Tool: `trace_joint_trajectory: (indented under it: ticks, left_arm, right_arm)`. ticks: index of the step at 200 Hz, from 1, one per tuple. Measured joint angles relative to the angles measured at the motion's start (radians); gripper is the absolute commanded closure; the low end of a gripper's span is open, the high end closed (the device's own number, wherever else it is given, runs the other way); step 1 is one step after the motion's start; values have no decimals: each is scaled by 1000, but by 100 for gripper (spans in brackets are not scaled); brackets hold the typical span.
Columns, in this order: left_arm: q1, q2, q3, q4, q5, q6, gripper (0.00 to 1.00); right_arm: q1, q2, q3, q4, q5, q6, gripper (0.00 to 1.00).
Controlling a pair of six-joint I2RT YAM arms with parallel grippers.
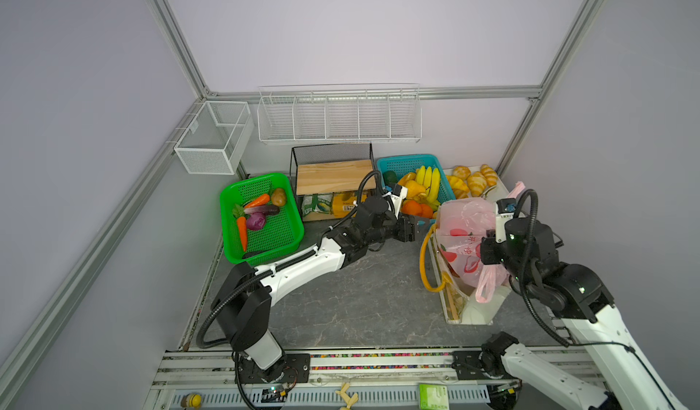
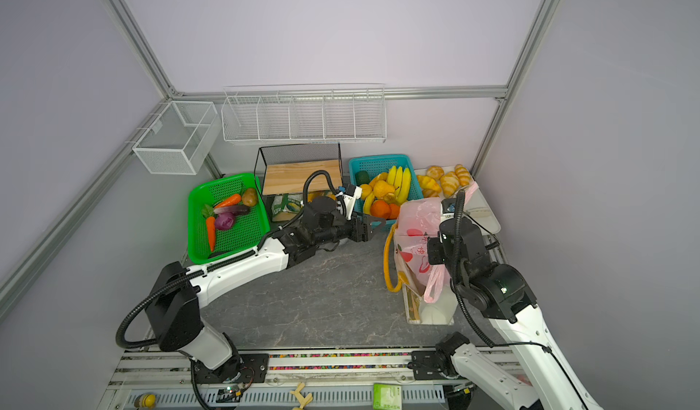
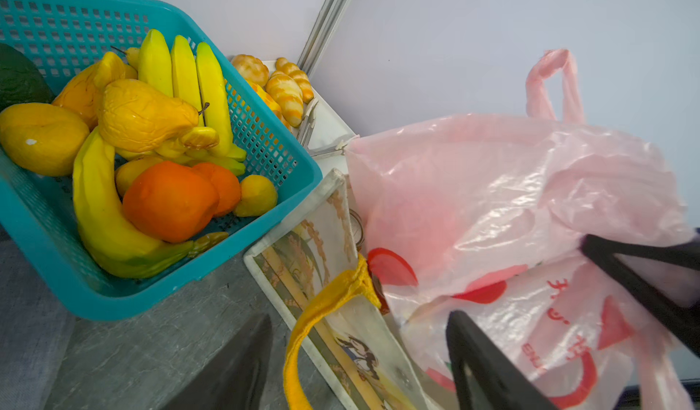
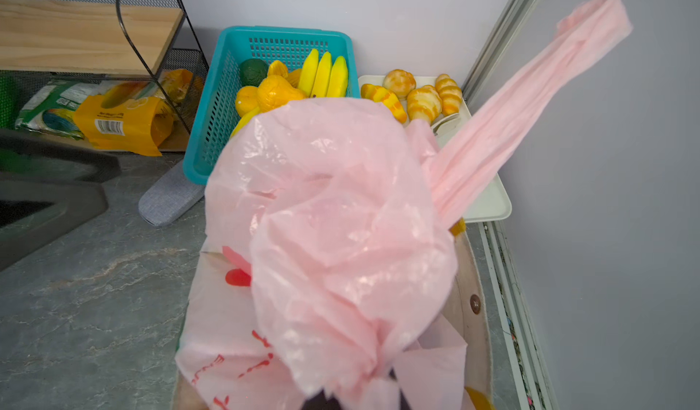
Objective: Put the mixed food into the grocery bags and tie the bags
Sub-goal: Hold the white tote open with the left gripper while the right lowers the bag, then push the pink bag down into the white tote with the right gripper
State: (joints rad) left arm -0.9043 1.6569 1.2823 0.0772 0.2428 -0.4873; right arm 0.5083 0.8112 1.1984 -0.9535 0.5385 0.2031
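Now, your left gripper (image 1: 418, 226) stretched out beside the pink bag (image 1: 462, 215), jaws spread (right gripper (image 4: 341, 400) over it, pinching its bunched plastic).

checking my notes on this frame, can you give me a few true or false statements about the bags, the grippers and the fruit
1. The pink bag sits inside the canvas tote. True.
2. The right gripper is open and clear of the pink bag. False: it is shut on bunched plastic of that bag.
3. The left gripper is open, close to the pink bag. True.
4. The bananas lie in the green basket. False: they lie in the teal basket.
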Motion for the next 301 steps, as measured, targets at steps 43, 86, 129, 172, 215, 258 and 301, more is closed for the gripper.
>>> trace_joint_trajectory:
  ticks: [43,86,129,172,215,258,301]
  left_arm:
    - [-11,111,130,-68,47,50,35]
    - [-20,221,275,-158,50,102,40]
    - [-21,332,425,-265,31,156,58]
    - [-25,392,509,-326,39,159,84]
    - [-26,393,509,-326,65,131,100]
    - [-25,385,466,-252,100,64,100]
    - [-25,373,427,-181,121,-1,100]
  right_arm:
    - [-5,-2,0,-81,25,19,94]
    - [-23,13,-1,-105,32,21,94]
    - [-42,40,-7,-105,25,7,94]
    - [-82,85,-7,-105,-50,-16,94]
    - [-156,164,-16,-103,-180,-40,94]
    - [-194,230,-90,-68,-267,-46,94]
    - [-242,246,-205,25,-332,-24,93]
